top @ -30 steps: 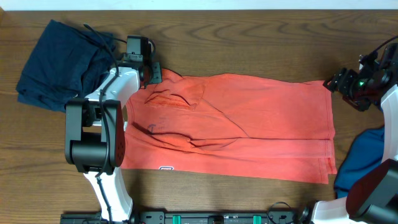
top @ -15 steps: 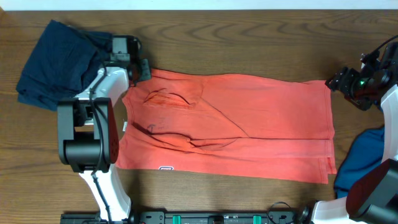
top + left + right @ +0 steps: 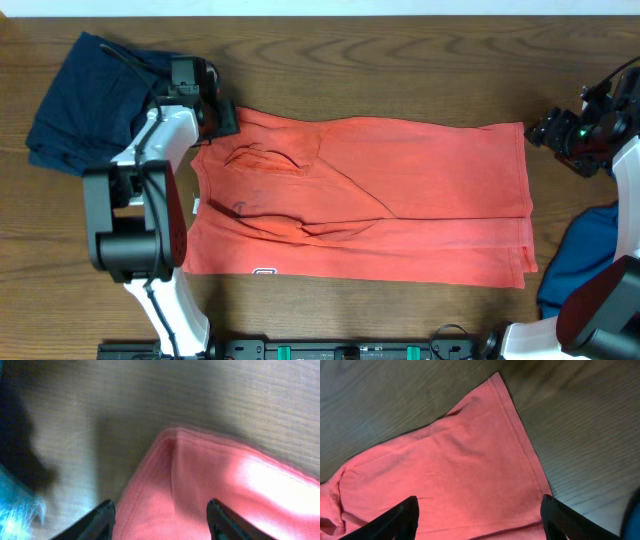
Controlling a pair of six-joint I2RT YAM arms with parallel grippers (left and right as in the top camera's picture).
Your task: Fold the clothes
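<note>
Shifted leftward across the dark wooden counter (image 3: 400,60) over the last second, the coral-red cotton T-shirt (image 3: 420,190) lies spread flat, its far-left corner beside a crumpled navy-blue garment (image 3: 90,100). The left tool (image 3: 222,120) sits at that corner, jaws apart astride the hem. The right tool (image 3: 545,130) hovers, spread wide, just off the far-right corner. Light, limp fabric that will likely sag and crease: best pinched at the hemmed corners and kept taut.
</note>
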